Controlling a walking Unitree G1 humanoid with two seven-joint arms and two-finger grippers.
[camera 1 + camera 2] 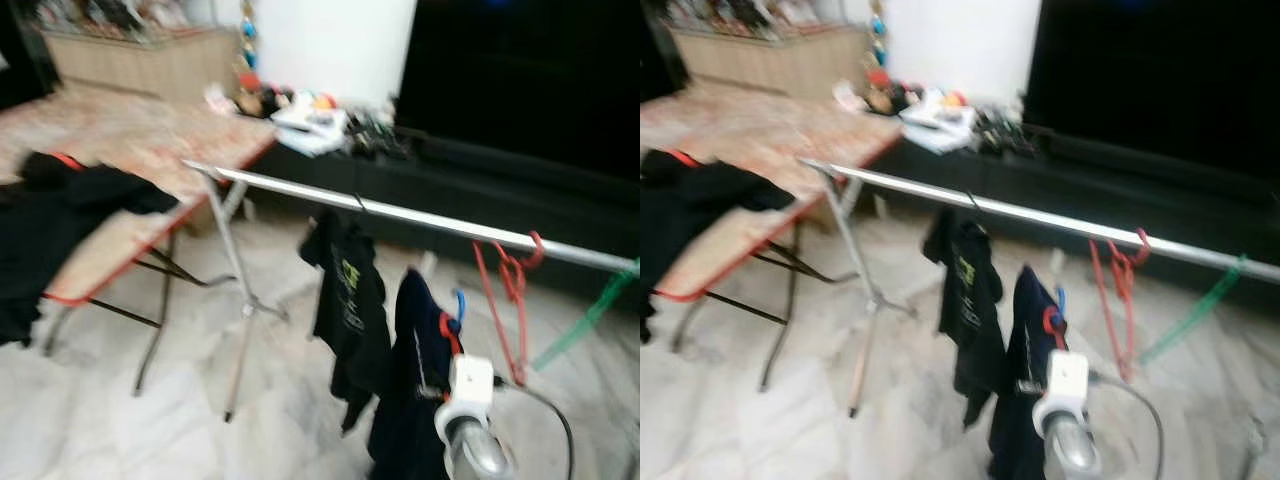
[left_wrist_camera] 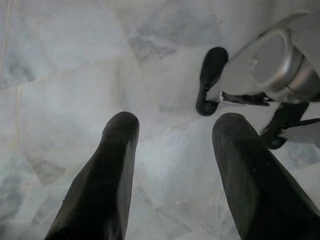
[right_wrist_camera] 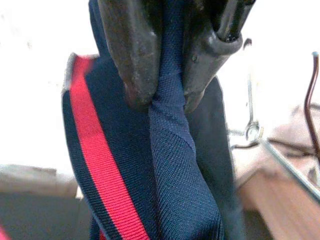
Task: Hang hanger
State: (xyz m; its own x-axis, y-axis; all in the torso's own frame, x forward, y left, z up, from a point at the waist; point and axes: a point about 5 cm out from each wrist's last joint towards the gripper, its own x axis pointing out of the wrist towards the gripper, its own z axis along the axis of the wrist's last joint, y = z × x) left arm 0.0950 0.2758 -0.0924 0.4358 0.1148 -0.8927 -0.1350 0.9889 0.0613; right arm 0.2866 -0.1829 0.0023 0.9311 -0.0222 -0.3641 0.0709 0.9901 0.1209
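A navy garment with a red stripe (image 3: pixel 165 165) hung pinched between the two black fingers of the right gripper (image 3: pixel 162 95), held up just below the silver clothes rail (image 1: pixel 420 215). In the blurred head views the same garment (image 1: pixel 415 370) hung in front of the right arm's white wrist, with a touch of blue and red at its top that may have been a hanger; the blur left that unclear. The right wrist view alone showed the weave of the fabric bunched tight in the fingers. Beside it on the rail hung a black shirt (image 1: pixel 348 300), an empty red hanger (image 1: pixel 510 290) and a green hanger (image 1: pixel 590 315) cut off at the edge. Dark clothes (image 1: pixel 50 225) lay on a folding table (image 1: pixel 150 140). The left gripper (image 2: pixel 172 145) pointed at the marble floor (image 2: pixel 60 75), fingers spread and empty.
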